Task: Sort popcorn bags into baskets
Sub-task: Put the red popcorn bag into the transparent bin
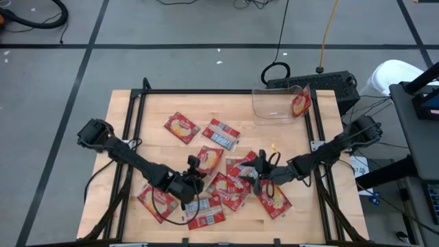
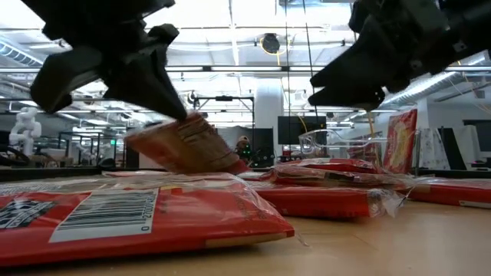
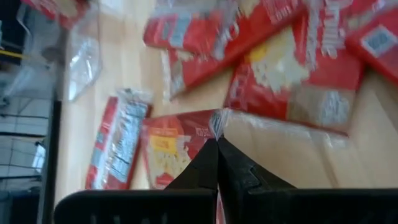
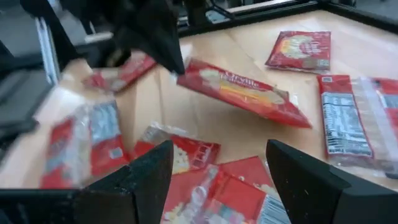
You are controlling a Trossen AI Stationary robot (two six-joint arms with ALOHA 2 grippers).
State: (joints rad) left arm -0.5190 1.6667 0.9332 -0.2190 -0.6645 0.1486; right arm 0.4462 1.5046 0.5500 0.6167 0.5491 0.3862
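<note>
Several red popcorn bags lie scattered on the wooden table, most in a pile near the front. My left gripper is shut on the corner of one popcorn bag. That bag hangs tilted just above the table, and the pinched corner shows at the left fingertips. My right gripper stands open over the right side of the pile, holding nothing. The clear basket sits at the back right with one bag leaning inside it.
A black metal frame runs round the table's edges. Single bags lie at the back left and front left. A black box with cables stands just behind the basket. In the low view a bag lies close to the camera.
</note>
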